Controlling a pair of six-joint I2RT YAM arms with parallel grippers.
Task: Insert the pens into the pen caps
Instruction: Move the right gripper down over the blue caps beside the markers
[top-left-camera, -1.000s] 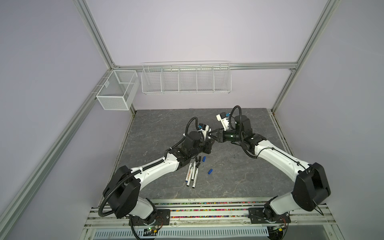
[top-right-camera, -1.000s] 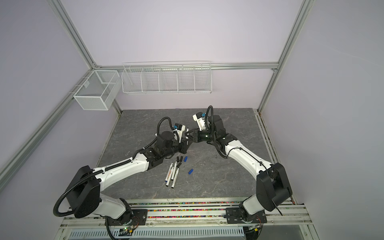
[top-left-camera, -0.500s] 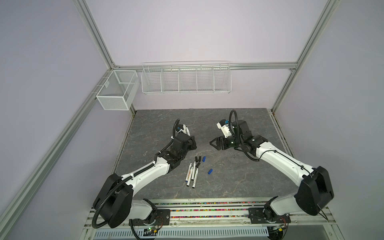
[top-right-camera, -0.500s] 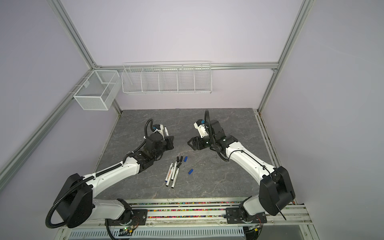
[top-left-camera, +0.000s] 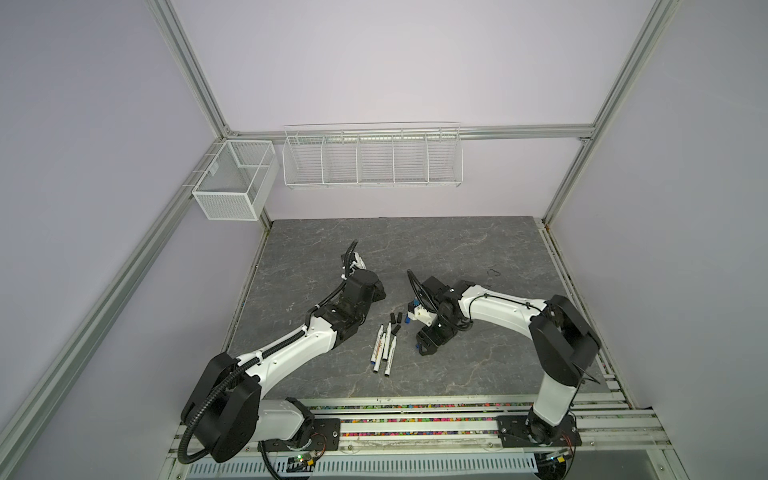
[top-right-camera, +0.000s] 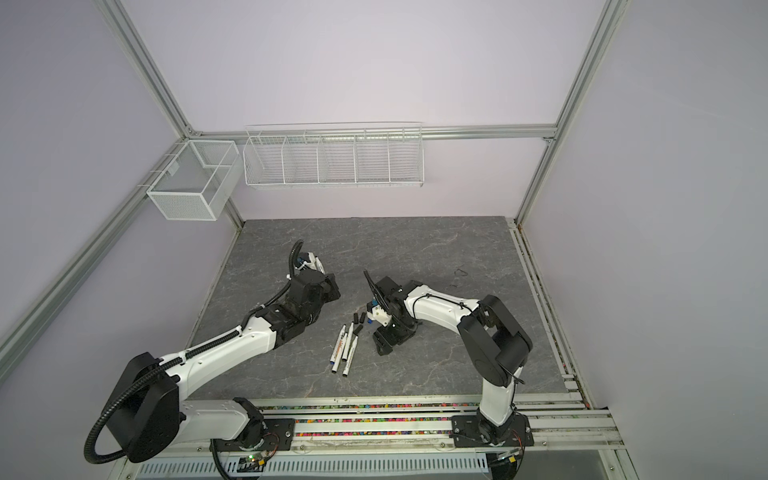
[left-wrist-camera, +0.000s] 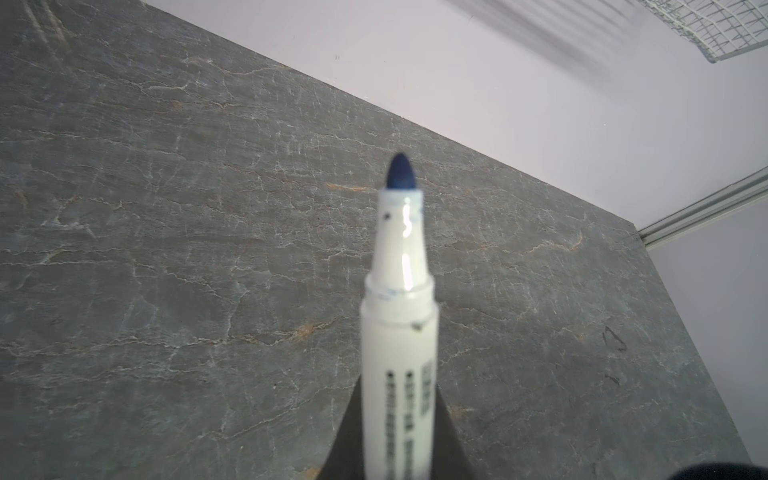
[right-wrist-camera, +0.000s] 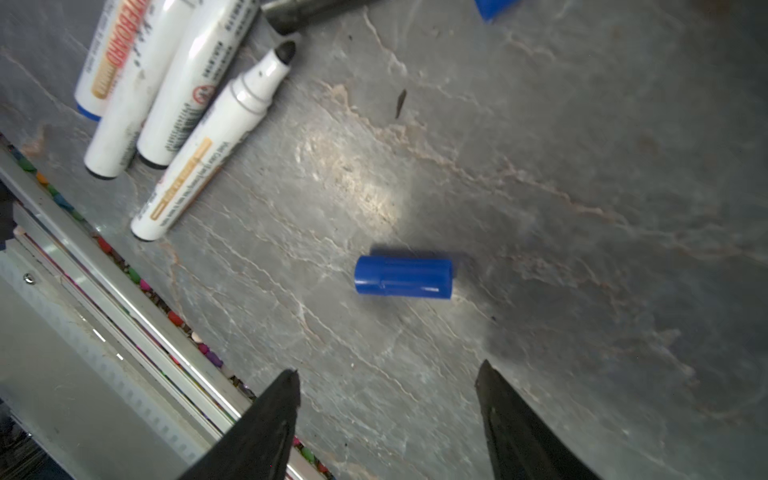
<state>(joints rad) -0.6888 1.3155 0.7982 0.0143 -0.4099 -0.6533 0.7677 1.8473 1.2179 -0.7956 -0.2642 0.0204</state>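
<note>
**Pen clamped in your left hand, blue cap lying ahead of your open right hand**

Your left hand (left-wrist-camera: 397, 382) is clamped on a blue-tipped pen (left-wrist-camera: 399, 324). In its wrist view the dark fingers (left-wrist-camera: 349, 428) press the printed white barrel from both sides. The bare tip points out over the grey worktop (top-left-camera: 457, 249) and does not touch it. In both top views this arm reaches up left of centre, and the pen itself cannot be made out there.

Your right hand (right-wrist-camera: 388, 368) has its fingers well apart and holds nothing. A blue cap (right-wrist-camera: 403, 277) lies on its side on the worktop just ahead of the fingertips, and neither one touches it. In both top views this hand points down at the worktop just right of centre in the lower half of the frame, and it hides the cap.

Four pens (right-wrist-camera: 187, 83) lie side by side in the lower middle of both top views, just left of your right hand. One shows a bare black tip (right-wrist-camera: 286, 52). Black caps (top-left-camera: 401, 317) lie just above them. A second blue cap (right-wrist-camera: 494, 8) is cut off by the edge of the right wrist view, well apart from the first.
</note>
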